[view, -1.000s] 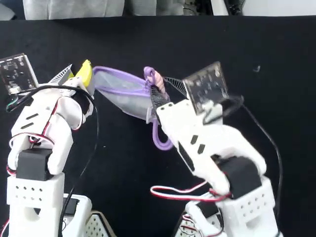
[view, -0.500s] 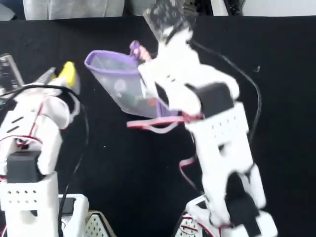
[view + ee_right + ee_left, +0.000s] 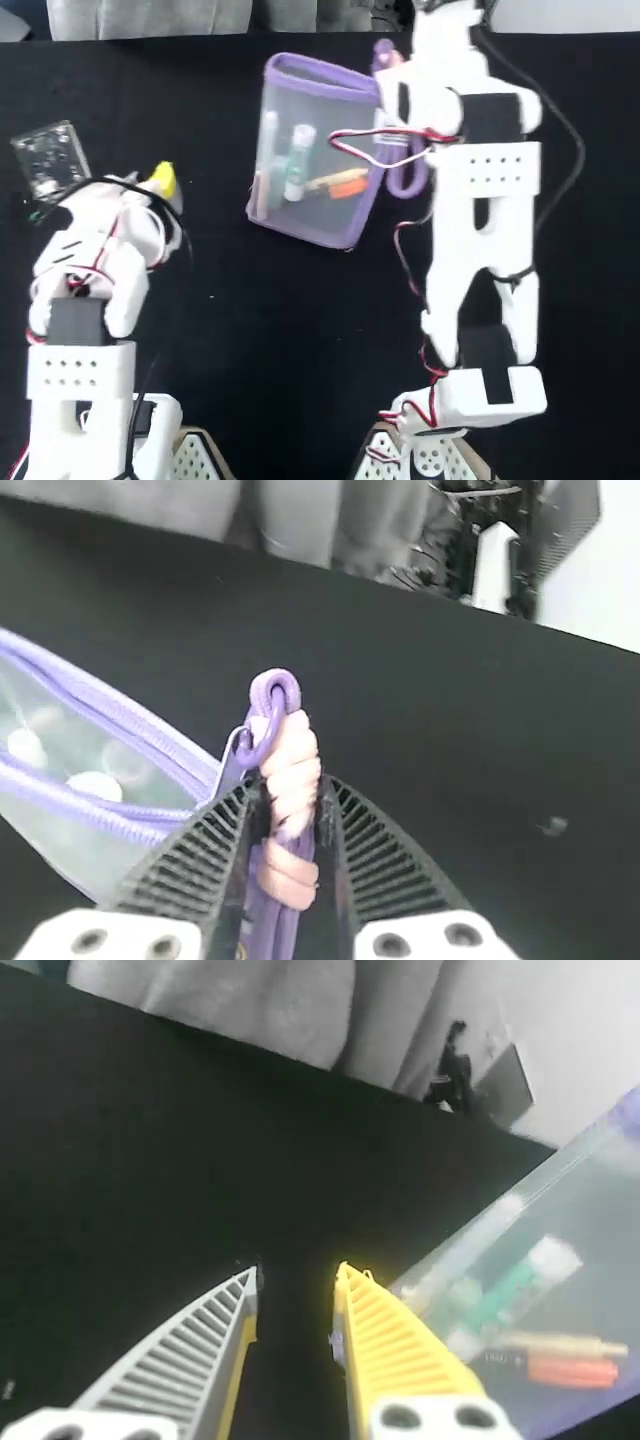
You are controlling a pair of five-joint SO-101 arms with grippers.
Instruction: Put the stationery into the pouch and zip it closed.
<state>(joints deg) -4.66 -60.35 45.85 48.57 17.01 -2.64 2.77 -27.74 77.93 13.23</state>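
The clear pouch with purple trim hangs tilted above the far middle of the table. Inside it lie a white tube, a green and white stick and an orange pen. My right gripper is stretched far out and shut on the pink and purple zipper pull at the pouch's corner. A purple loop strap dangles beside that arm. My left gripper sits at the left, well apart from the pouch. Its grey and yellow fingers stand open with nothing between them, and the pouch shows beyond.
The black table stretches under both arms, with bare cloth between the left gripper and the pouch. Red and white cables run across the right arm near the pouch's edge. Grey fabric lies past the far table edge.
The right arm has swung away with the pouch hanging from its pull. The left gripper, earlier at the pouch's other end, has sunk a little but stayed nearly in place.
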